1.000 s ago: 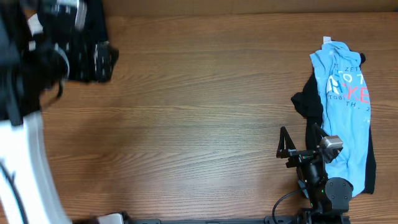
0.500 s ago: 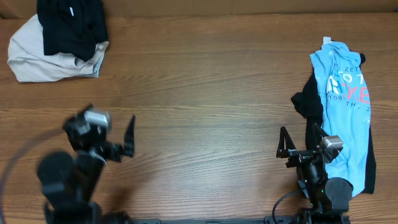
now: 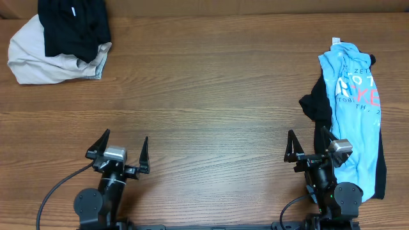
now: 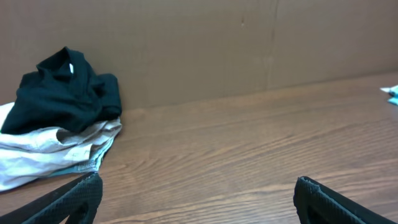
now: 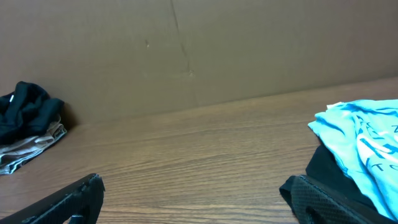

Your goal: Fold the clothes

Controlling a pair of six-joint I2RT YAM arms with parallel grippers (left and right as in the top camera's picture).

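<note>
Overhead: my left pincer and my right pincer sit at the near edge of the counter. Both have their jaws wide apart and hold nothing.

The clothes lie in two piles:
- Far left corner: a plain black garment with a small white neck label lies on top of a crumpled beige garment.
- Right side: a light blue T-shirt with white-and-red lettering is draped lengthwise over a second black garment, which shows along its left and right edges. The near end of this pile lies just beside my right pincer.

Only the overhead view shows the lettering and both piles in full. The left wrist view shows the black-on-beige pile in profile at far left, with only a sliver of blue at the right border. The right wrist view shows blue over black at near right, with the other pile small at far left.

Surface: brown wood-grain laminate, with the grain running left to right. Both wrist views show a plain brown cardboard-like wall standing at the far edge.

Change: a second ago my left arm was over the far left pile, hiding it. Half a second ago it was mid-counter, blurred. Now it is at the near edge. My right arm and both piles have not moved.
</note>
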